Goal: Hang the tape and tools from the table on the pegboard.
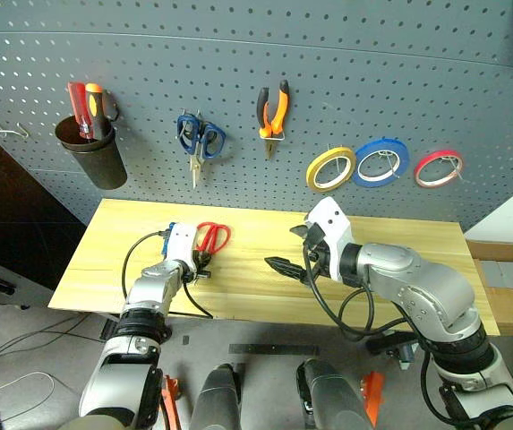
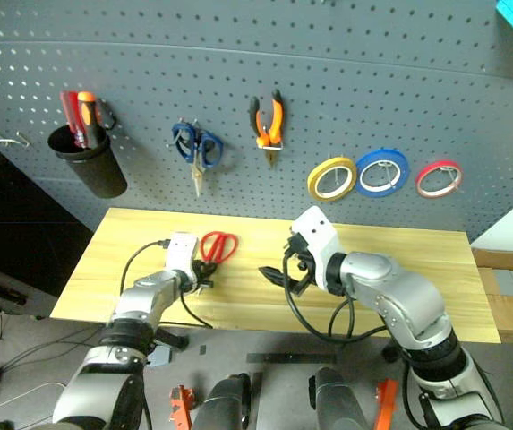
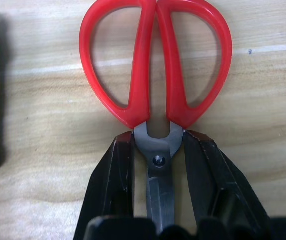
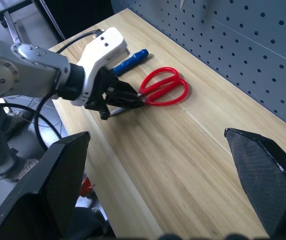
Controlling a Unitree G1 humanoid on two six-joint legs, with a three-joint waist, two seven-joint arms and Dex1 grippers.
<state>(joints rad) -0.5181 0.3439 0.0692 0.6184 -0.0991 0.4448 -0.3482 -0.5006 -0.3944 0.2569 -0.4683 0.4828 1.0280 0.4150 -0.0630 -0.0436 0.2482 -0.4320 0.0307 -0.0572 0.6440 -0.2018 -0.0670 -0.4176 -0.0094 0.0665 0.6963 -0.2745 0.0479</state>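
Left wrist view puts the red-handled scissors (image 3: 155, 75) flat on the table (image 3: 262, 85), my left gripper (image 3: 158, 155) pinching both fingers against the blades at the pivot. A blue-handled screwdriver (image 4: 130, 61) lies just beside them. My right gripper (image 1: 290, 248) hangs open above the tabletop. Pliers (image 1: 273, 110) and yellow tape (image 1: 330, 168) hang on the pegboard (image 1: 399, 81).

scissors (image 3: 155, 65): red handles | screwdriver (image 4: 130, 61): blue | pegboard (image 1: 328, 81): grey, dotted
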